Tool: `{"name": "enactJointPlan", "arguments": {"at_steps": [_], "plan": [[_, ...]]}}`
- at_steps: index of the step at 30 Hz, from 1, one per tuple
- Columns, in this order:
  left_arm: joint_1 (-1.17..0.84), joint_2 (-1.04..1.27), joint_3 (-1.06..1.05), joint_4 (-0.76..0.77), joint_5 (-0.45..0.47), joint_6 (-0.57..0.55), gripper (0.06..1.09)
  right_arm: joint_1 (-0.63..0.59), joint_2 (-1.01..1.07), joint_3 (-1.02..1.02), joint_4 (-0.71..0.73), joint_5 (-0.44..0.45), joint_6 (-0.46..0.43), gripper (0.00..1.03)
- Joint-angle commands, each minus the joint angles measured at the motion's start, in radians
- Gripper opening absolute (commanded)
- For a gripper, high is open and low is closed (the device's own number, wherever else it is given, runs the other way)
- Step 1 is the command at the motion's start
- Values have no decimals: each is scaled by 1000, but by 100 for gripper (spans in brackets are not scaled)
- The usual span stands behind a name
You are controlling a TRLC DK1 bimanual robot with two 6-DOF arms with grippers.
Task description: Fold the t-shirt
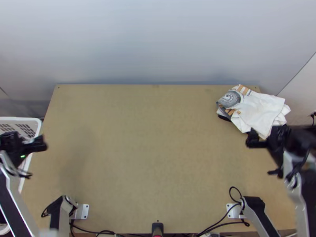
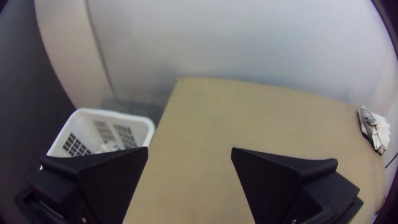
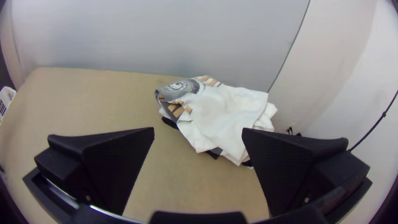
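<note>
Top view: a white shirt (image 1: 260, 110) printed in grey and tan is seen heaped in loose layers at the far right corner of the tabletop (image 1: 150, 150), its outer side apparently carried past the edge. Black cloth (image 1: 224, 118) is glimpsed beneath; whether it is part of the same garment cannot be told. In the right wrist view, the right gripper (image 3: 198, 128) is pictured with jaws parted and nothing held between them, near the heap's closer end; whether the cloth is touched cannot be told. The left gripper (image 2: 190, 147) is found across the tabletop by the white basket (image 2: 114, 113), its jaws likewise spread and empty.

Trouble may be invited by the overhang: if the shirt is nudged outward, it could be tipped off the corner. Too deep a pinch could be made among the stacked layers, and the black cloth could be dragged along. If the middle of the heap is gripped rather than a hem or shoulder, the shirt would likely be laid down bunched again. With only one side pulled, it could be twisted, since little help can be given by the left gripper from so far off.
</note>
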Motion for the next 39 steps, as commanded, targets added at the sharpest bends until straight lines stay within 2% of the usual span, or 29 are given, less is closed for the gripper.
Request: {"name": "enactJointPlan", "arguments": {"at_steps": [1, 5, 10, 16, 23, 32, 38, 39], "plan": [[432, 281, 80, -141, -117, 327, 104, -10, 274, 317, -251, 16, 53, 98], [574, 486, 79, -98, -238, 505, 104, 18, 325, 319, -282, 16, 61, 98], [633, 679, 117, 106, -378, 600, 104, 119, 381, 359, -360, 10, 133, 98], [630, 925, 303, 125, -473, 585, 104, 171, 407, 376, -372, -7, 215, 98], [630, 1192, 505, 155, -573, 585, 103, 193, 415, 386, -385, -14, 244, 98], [634, 1396, 657, 155, -632, 581, 97, 198, 404, 385, -405, -14, 276, 98], [633, 1457, 665, 171, -634, 571, 94, 185, 387, 386, -422, -14, 276, 98], [633, 1466, 665, 180, -639, 571, 91, 184, 386, 386, -425, -14, 276, 98]]}}
